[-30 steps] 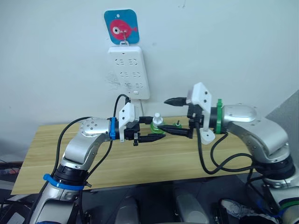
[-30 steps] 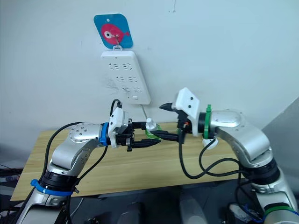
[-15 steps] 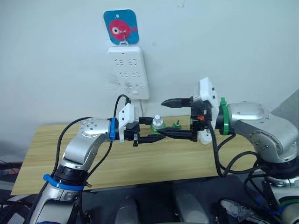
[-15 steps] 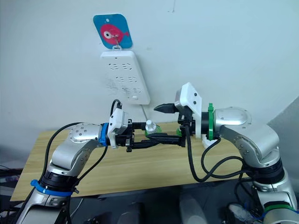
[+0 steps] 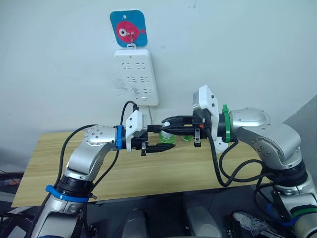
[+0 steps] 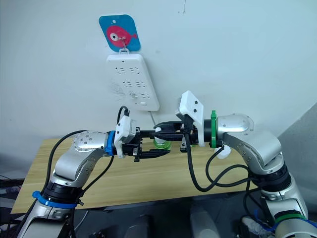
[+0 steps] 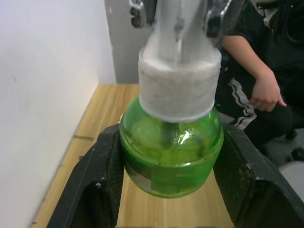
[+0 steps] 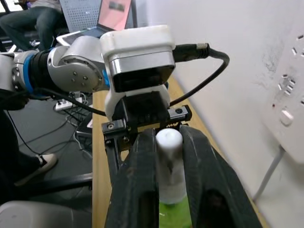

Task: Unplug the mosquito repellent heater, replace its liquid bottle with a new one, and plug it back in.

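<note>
Above the worktop [image 5: 99, 168], the left tool [image 5: 161, 139] clamps the green liquid bottle [image 7: 171, 156] while the right tool [image 5: 171, 123] pinches its white cap [image 8: 169, 164]. Likely the cap-removal step; next comes twisting it off.

My left end effector [image 7: 166, 199] covers both flanks of the green bottle [image 7: 172, 161], and the bottle's base is within my left wrist view. My right end effector [image 8: 169, 156] hides most of the white cap [image 8: 169, 161]; in the left wrist view the cap's top is cut off. A second green item [image 5: 187, 138] behind my right fingers is too small and too covered to identify. The person [image 7: 259, 71] beyond the counter [image 7: 107, 107] is cropped at the shoulders and blurred.
</note>
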`<state>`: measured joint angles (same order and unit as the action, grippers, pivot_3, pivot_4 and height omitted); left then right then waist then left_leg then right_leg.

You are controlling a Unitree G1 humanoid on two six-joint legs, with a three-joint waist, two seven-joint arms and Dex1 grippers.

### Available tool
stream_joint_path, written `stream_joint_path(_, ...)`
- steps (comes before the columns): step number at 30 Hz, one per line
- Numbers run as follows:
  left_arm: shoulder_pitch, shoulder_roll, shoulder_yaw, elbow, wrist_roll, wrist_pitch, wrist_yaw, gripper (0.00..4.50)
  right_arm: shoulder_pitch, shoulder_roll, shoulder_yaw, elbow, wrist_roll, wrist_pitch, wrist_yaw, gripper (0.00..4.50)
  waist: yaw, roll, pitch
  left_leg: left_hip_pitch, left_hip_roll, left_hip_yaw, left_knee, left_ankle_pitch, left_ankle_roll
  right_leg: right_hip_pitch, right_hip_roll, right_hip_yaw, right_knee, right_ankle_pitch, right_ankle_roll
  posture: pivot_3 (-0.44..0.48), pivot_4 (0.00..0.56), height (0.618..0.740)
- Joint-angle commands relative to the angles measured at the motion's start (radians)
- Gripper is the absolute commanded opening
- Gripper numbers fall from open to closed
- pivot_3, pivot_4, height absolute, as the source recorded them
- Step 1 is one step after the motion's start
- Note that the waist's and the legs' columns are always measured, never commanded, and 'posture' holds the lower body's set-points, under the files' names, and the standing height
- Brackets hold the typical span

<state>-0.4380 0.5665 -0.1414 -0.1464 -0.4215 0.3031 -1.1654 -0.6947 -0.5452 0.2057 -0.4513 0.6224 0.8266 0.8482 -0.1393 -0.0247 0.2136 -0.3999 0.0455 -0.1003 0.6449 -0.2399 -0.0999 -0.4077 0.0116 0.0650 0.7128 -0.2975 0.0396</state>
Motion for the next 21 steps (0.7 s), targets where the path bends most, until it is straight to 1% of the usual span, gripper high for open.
stream_joint_path(1,-0.003,0.006,0.024,-0.019,-0.008,0.009,0.02,2.31,-0.043,0.014,-0.084,-0.023,0.075,0.0,0.01,0.34,0.0,0.0,0.0,0.0,0.0,0.0,0.0,0.0,0.0,0.0,0.0,0.0,0.0,0.0,0.0,-0.156,0.159,0.725)
stream_joint_path(4,0.013,0.03,0.028,0.004,0.01,0.015,0.023,2.31,-0.078,0.038,-0.151,-0.024,0.143,0.019,-0.025,0.34,0.0,0.0,0.0,0.0,0.0,0.0,0.0,0.0,0.0,0.0,0.0,0.0,0.0,0.0,0.0,-0.156,0.162,0.725)
stream_joint_path(8,0.072,0.097,0.013,0.034,0.059,-0.02,-0.008,2.31,-0.087,0.055,-0.203,-0.023,0.153,0.017,-0.093,0.34,-0.003,0.001,0.001,0.001,0.0,0.0,-0.001,0.0,0.0,0.0,0.0,0.0,0.0,0.0,0.0,-0.153,0.168,0.725)
stream_joint_path(11,0.118,0.15,0.015,0.056,0.089,-0.031,-0.021,2.31,0.022,0.017,-0.145,-0.039,0.041,-0.061,-0.099,0.34,0.002,0.001,0.001,0.0,0.0,0.0,-0.001,0.0,0.0,-0.001,0.0,0.0,0.0,0.0,-0.001,-0.149,0.178,0.725)
stream_joint_path(13,0.167,0.195,0.021,0.067,0.118,-0.05,-0.028,2.31,0.197,0.041,-0.057,0.011,-0.122,-0.222,-0.152,0.34,0.005,0.0,0.0,0.0,0.0,0.0,-0.002,0.0,0.0,-0.001,0.0,0.0,-0.001,0.0,-0.001,-0.137,0.185,0.725)
stream_joint_path(15,0.2,0.222,0.025,0.068,0.134,-0.072,-0.03,2.31,0.314,0.068,0.019,0.082,-0.253,-0.382,-0.176,0.34,0.006,0.001,0.002,0.0,0.001,0.0,-0.003,-0.001,0.001,0.0,0.0,0.0,-0.002,-0.001,-0.001,-0.127,0.193,0.725)
stream_joint_path(16,0.212,0.231,0.028,0.065,0.14,-0.082,-0.031,2.31,0.349,0.082,0.044,0.117,-0.296,-0.445,-0.179,0.34,0.006,0.002,0.003,0.0,0.0,0.001,-0.003,-0.001,0.001,-0.001,0.0,0.001,-0.002,-0.001,-0.001,-0.123,0.195,0.725)
stream_joint_path(18,0.24,0.246,0.041,0.044,0.134,-0.076,-0.028,2.31,0.413,0.134,0.09,0.255,-0.391,-0.59,-0.212,0.34,0.006,0.003,0.005,0.0,0.0,0.004,-0.002,-0.001,0.001,-0.002,0.0,0.004,-0.001,-0.001,-0.001,-0.107,0.205,0.725)
stream_joint_path(21,0.27,0.262,0.059,0.009,0.121,-0.059,-0.026,2.31,0.437,0.199,0.104,0.451,-0.473,-0.736,-0.251,0.34,0.006,0.003,0.005,0.001,0.001,0.005,-0.002,-0.001,0.001,-0.002,0.0,0.005,0.0,-0.001,-0.001,-0.084,0.218,0.725)
